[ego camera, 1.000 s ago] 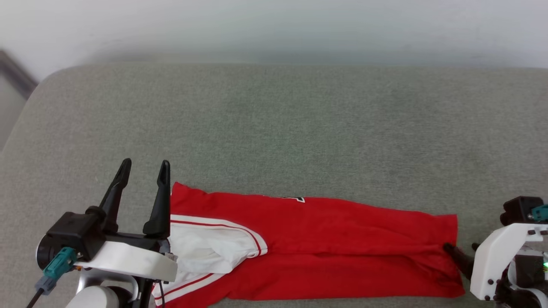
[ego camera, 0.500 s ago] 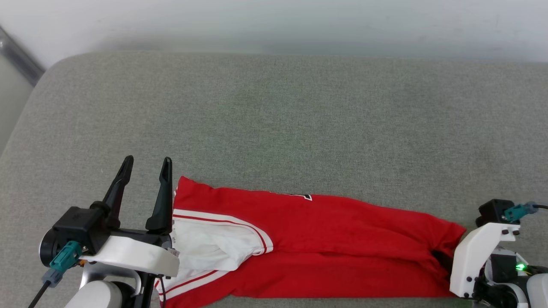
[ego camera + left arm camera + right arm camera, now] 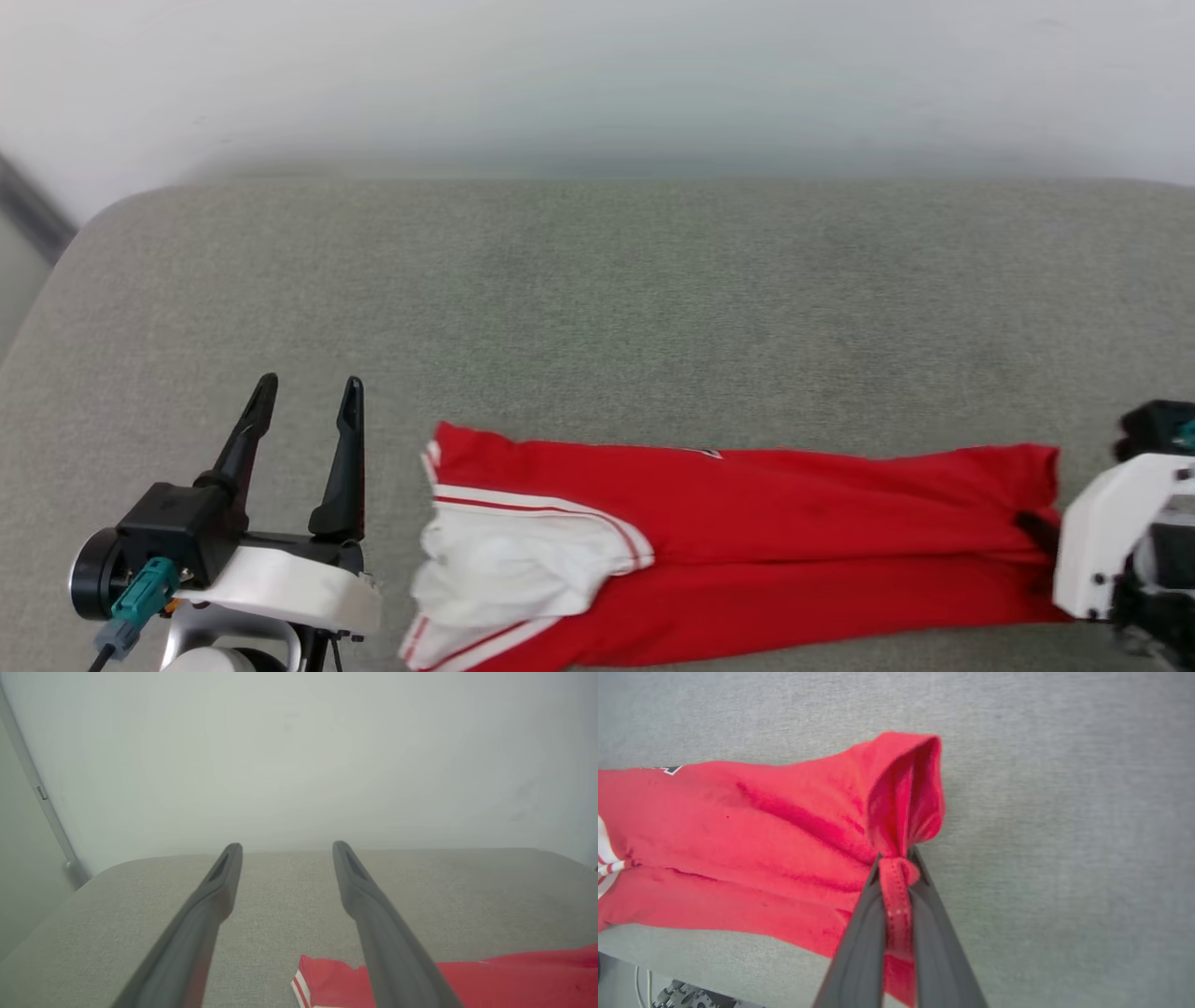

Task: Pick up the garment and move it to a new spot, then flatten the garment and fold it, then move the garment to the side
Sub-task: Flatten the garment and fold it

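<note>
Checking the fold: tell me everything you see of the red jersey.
The garment is a red, soft-looking jersey folded into a long band on the grey cushion. A white, red-striped sleeve end lies at its left end. The right gripper pinches its bunched right hem; the left gripper is open, apart from it.

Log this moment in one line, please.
left gripper: open, off garment | right gripper: shut on garment hem | garment: folded, on grey cushion

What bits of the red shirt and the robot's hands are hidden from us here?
- Head view: the print on the garment is mostly folded under; just a tiny corner peeks out.
- Head view: the bottom edge cuts off the garment's near side.
- Head view: the right hand is mostly behind its white wrist.
- Left wrist view: a finger of the left hand covers part of the garment.
</note>
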You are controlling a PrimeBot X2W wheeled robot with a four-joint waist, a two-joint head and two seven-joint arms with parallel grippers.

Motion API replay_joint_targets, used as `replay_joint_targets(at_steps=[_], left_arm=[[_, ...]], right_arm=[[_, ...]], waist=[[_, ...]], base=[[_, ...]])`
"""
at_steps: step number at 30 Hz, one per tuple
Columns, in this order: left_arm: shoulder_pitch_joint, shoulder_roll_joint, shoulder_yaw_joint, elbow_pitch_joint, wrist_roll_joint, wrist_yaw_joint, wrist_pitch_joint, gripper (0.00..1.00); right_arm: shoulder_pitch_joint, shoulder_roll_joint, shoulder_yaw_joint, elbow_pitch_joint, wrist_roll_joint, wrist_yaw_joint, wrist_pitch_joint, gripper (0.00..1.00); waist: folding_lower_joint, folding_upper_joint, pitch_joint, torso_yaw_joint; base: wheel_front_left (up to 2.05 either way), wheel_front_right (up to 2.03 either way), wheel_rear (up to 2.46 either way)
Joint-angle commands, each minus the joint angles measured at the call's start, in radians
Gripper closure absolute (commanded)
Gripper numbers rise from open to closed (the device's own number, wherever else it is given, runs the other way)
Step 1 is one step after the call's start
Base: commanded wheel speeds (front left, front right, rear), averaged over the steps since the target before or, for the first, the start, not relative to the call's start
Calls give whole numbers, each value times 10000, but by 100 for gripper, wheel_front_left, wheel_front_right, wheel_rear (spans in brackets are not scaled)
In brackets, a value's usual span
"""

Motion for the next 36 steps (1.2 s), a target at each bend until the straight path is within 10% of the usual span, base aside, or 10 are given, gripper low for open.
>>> replay_joint_targets(at_steps=[1,8,18,25,36], left_arm=[[84,-9,-27,-89,63,66,-13,0],[269,-57,-66,-196,24,170,-24,0],[178,-54,-175,-225,30,120,58,0],[-68,-159,-404,-144,55,-41,112,0],[-706,-543,-663,130,82,-420,-49,0]], right_arm=[[3,-170,-331,-116,-126,-3,148,100],[308,-217,-2431,-612,-551,-3,1233,100],[-139,1662,-3055,-1258,1530,-2,3466,100],[-230,1922,-1859,-464,4969,-2,3892,100],[-1256,1915,1863,1467,7458,-2,1177,100]], waist=[[0,0,-125,-152],[0,0,-252,-369],[0,0,-296,-334],[0,0,-250,78],[0,0,457,992]], base=[[0,0,0],[0,0,0],[0,0,0],[0,0,0],[0,0,0]])
